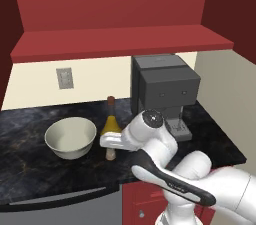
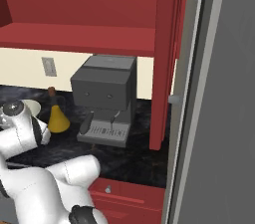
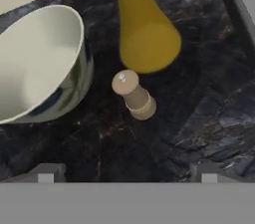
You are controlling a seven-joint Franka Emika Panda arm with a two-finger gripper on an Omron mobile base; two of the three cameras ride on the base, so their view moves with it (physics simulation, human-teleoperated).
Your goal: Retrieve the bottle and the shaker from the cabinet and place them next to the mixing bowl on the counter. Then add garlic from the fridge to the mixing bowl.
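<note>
The cream-white mixing bowl [image 1: 70, 137] [image 3: 40, 63] stands on the black counter [image 1: 30, 174]. Just right of it stands the amber cone-shaped bottle [image 1: 111, 121] [image 2: 58, 117] [image 3: 147, 31] with its dark stopper. In front of the bottle, the small shaker [image 3: 133, 94] [image 1: 110, 154] with a brownish knobbed top stands upright beside the bowl. My gripper [image 3: 127, 173] hangs open directly above the shaker with nothing between its fingers and apart from it. The red cabinet shelf [image 1: 120, 43] runs overhead. The garlic is out of view.
A dark grey coffee machine [image 1: 165, 91] [image 2: 105, 96] stands on the counter right of the bottle. A red cabinet side panel [image 2: 164, 68] and a tall grey panel [image 2: 224, 98] close off the right. Red drawer fronts [image 2: 129, 195] sit below the counter.
</note>
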